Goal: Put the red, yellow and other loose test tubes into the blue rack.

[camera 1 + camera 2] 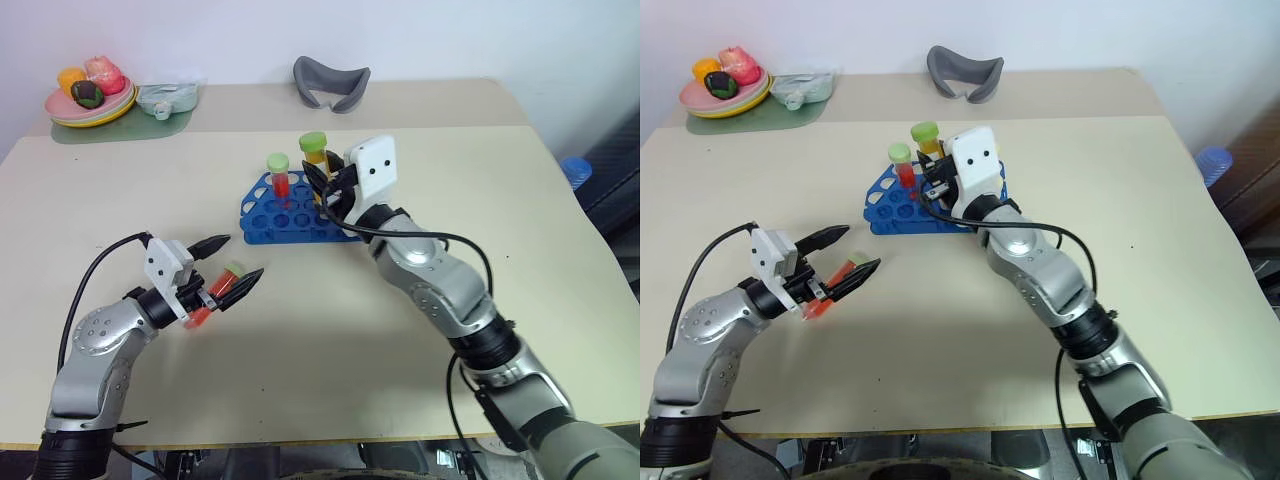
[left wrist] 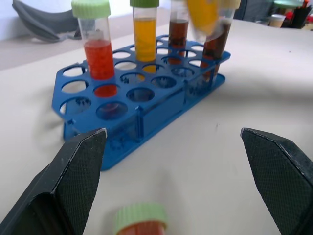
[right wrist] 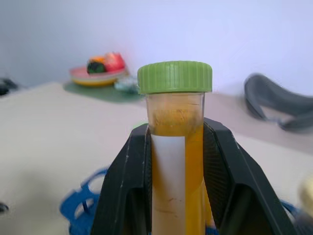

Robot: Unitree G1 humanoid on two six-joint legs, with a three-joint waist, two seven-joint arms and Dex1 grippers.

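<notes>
Yellow tube (image 3: 174, 147): clamped upright in right gripper (image 3: 175, 161) over blue rack (image 1: 262, 213); light, rigid, smooth-walled, probably slippery; grip mid-body below cap.
Red tube (image 1: 218, 290): flat on table between spread fingers of left gripper (image 1: 236, 258); likely rolls.

A lab-style test bench: a plain beige table (image 1: 420, 380) against a white wall. A blue rack (image 1: 290, 212) of capped tubes sits mid-table, a plate of toy fruit (image 1: 88, 98) far left.
</notes>
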